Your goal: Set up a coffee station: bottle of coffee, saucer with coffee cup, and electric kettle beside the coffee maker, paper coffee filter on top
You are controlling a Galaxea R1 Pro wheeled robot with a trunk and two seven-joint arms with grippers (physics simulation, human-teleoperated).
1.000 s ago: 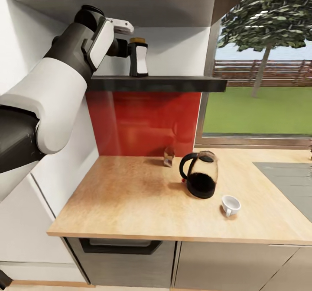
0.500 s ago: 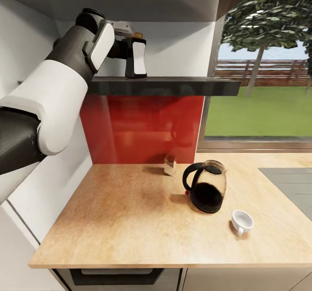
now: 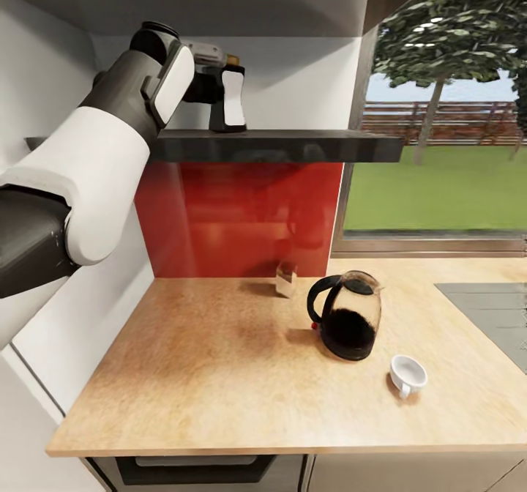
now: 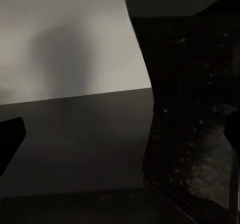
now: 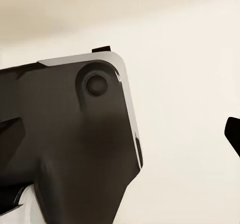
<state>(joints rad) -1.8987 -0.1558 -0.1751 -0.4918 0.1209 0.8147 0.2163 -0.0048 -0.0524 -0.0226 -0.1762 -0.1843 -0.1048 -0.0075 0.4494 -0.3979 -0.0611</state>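
Note:
My left arm reaches up to the dark kitchen shelf. Its gripper is above the shelf, open. The yellow cap of the bottle of coffee shows just beside it, and the bottle's body is in plain view. In the left wrist view one fingertip sits wide of a big dark shape over the shelf board. On the kitchen countertop stands the glass electric kettle. The white coffee cup lies to its front right. The right wrist view shows one fingertip before a plain wall.
A small brownish object stands by the red backsplash. The steel sink is set in at the right. A window is behind it, and a cabinet overhangs the shelf.
The head camera has risen and moved closer, so the counter sits lower in the picture. My left gripper has come down slightly above the shelf, the yellow cap staying beside it.

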